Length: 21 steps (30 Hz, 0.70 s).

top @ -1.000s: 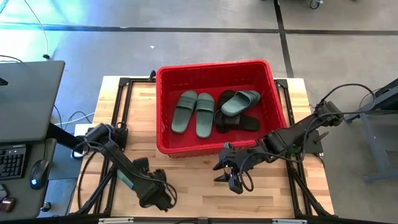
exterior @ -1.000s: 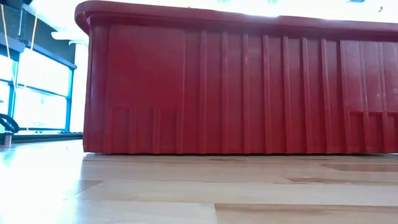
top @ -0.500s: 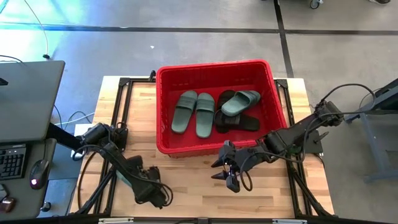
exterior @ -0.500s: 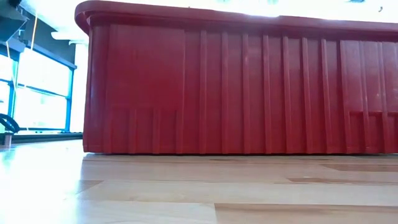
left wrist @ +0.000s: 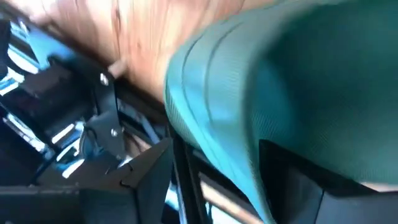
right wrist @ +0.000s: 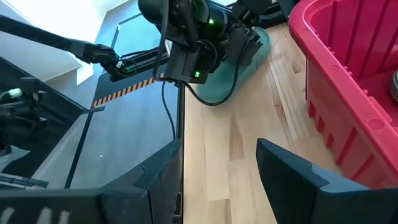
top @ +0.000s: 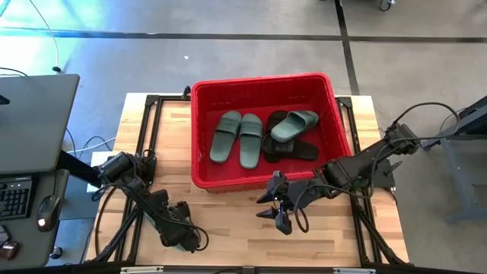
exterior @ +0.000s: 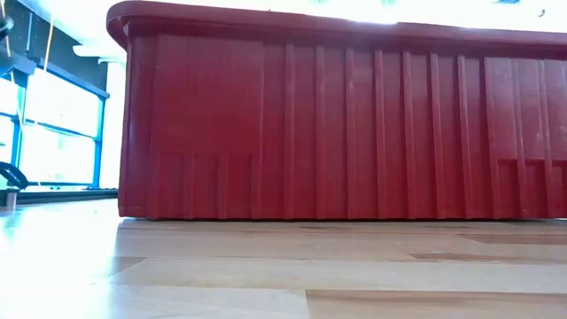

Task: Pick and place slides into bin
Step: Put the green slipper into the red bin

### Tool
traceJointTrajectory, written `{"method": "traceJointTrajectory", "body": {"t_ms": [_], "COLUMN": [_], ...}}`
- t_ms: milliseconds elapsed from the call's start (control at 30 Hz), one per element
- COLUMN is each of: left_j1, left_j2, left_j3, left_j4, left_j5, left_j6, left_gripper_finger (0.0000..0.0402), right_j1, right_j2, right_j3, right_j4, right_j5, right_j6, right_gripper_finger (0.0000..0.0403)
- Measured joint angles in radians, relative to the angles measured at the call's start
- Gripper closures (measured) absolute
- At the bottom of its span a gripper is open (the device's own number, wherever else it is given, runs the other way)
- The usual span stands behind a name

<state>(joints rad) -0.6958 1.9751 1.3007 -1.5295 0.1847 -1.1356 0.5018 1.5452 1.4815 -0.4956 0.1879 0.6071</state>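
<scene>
The red bin [top: 195, 137] stands at the table's middle; its wall fills the low view [exterior: 337, 124]. In it lie two green slides [top: 240, 138] side by side and a third green slide [top: 294, 124] on top of black slides [top: 293, 150]. Another green slide [left wrist: 280, 81] lies at the table's near left; it also shows in the right wrist view [right wrist: 252, 59]. My left gripper [top: 186, 237] is over it and open. My right gripper [top: 275, 218] hangs open and empty in front of the bin's near wall. My left gripper has the green slide between its two fingers; one finger [left wrist: 292, 174] lies on the slide's ribbed surface [left wrist: 249, 124], the other beside its edge. In the right wrist view the slide sits under the gripper on the table top.
Black frame rails [top: 144, 137] run along the table's left and right sides. Bare wood [top: 236, 221] lies between the two grippers, in front of the bin. A desk with a keyboard [top: 15, 194] stands left of the table.
My left gripper has moved toward the table's left edge and a little away from the near edge. My right gripper has drifted slightly toward the left. The bin and the slides in it have stayed still.
</scene>
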Motion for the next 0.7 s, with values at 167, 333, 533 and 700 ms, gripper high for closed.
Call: {"method": "traceJointTrajectory", "body": {"t_ms": [167, 333, 533, 700], "left_j1": [-0.002, -0.001, 0.001, -0.011], "left_j2": [0.000, 0.000, -0.003, -0.008], "left_j3": [-0.009, 0.066, 0.249, 0.504], "left_j4": [-0.005, -0.028, -0.043, -0.043], "left_j5": [0.054, 0.040, -0.002, -0.107], "left_j6": [0.040, 0.114, 0.157, 0.171], "left_gripper_finger": [0.0239, 0.0376, 0.0395, 0.0397], "right_j1": [0.000, 0.000, 0.000, 0.000], "right_j2": [0.000, 0.000, 0.000, 0.000], "right_j3": [0.000, 0.000, 0.000, 0.000], "right_j4": [0.001, 0.001, 0.001, 0.001], "right_j5": [0.001, 0.016, 0.072, 0.086], "right_j6": [0.004, -0.002, -0.003, 0.022], "right_gripper_finger": [0.0208, 0.0208, 0.0208, 0.0208]}}
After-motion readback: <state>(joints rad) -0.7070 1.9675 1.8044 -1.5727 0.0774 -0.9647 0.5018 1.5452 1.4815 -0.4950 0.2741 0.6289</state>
